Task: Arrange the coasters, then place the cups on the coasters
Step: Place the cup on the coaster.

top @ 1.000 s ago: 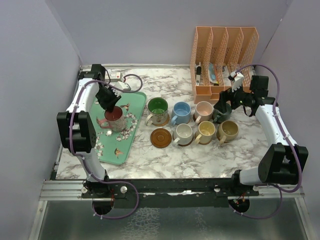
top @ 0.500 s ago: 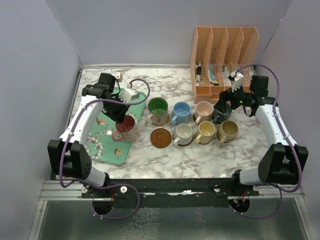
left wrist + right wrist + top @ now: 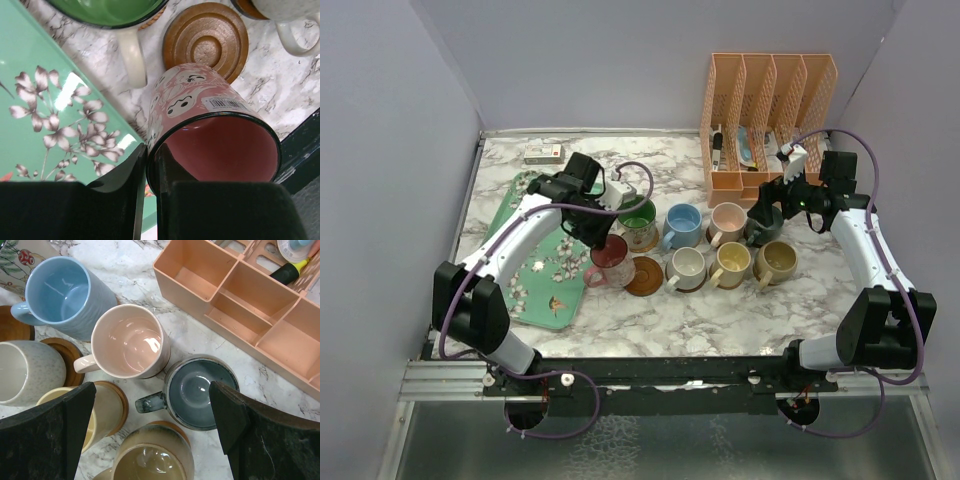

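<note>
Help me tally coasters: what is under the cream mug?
A brown coaster: only its edge shows beside the cream mug; the rest is covered by the mug.

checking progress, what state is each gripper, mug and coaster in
left gripper: shut on red mug
right gripper: open over dark teal mug
red mug: gripped by rim, off coaster
bare coaster: unoccupied
dark teal mug: upright, ungripped
green mug: upright on coaster
blue mug: upright, empty
pink mug: upright, empty
cream mug: upright on coaster
yellow mug: upright on coaster
tan mug: upright on coaster
</note>
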Controlling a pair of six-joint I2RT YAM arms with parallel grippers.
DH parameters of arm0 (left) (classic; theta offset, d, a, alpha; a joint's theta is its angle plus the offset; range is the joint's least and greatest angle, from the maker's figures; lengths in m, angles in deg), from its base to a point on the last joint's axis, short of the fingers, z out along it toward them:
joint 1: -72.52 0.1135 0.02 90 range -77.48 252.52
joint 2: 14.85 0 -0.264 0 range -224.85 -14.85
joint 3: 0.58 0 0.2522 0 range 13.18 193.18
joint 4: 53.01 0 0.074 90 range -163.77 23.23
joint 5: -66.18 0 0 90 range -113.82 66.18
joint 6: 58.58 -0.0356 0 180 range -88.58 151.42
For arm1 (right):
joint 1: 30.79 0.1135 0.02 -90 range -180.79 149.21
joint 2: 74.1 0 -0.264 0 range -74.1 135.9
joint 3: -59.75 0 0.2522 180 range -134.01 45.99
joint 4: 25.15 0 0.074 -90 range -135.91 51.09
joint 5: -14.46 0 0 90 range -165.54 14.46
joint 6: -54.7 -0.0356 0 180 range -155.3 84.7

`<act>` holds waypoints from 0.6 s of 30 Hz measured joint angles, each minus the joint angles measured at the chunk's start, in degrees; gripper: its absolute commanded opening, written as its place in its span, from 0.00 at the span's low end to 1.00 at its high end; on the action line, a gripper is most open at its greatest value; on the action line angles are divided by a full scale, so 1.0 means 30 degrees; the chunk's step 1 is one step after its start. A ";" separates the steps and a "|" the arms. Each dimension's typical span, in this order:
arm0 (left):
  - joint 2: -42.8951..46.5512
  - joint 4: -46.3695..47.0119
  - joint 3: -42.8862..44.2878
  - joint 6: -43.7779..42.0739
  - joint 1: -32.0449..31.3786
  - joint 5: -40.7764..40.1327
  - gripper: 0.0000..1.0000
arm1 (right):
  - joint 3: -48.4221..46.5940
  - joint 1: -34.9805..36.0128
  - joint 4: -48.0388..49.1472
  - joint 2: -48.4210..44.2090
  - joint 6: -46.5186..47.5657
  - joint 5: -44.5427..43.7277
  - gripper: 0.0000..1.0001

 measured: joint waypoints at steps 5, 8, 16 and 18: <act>-0.0612 0.0510 0.0036 0.1370 -0.1479 -0.0699 0.00 | 0.0000 0.0000 0.0000 0.0029 0.0000 -0.0007 0.98; -0.1005 0.0583 0.0168 0.1974 -0.1763 -0.0838 0.00 | 0.0000 0.0000 0.0000 0.0066 0.0000 -0.0015 0.98; -0.1545 0.0925 0.0699 0.2958 -0.2484 -0.1683 0.00 | 0.0000 0.0000 0.0000 0.0233 0.0036 -0.0087 0.98; -0.1938 0.0969 0.0874 0.3111 -0.2783 -0.1865 0.00 | 0.0000 0.0000 0.0000 0.0248 0.0095 -0.0117 0.98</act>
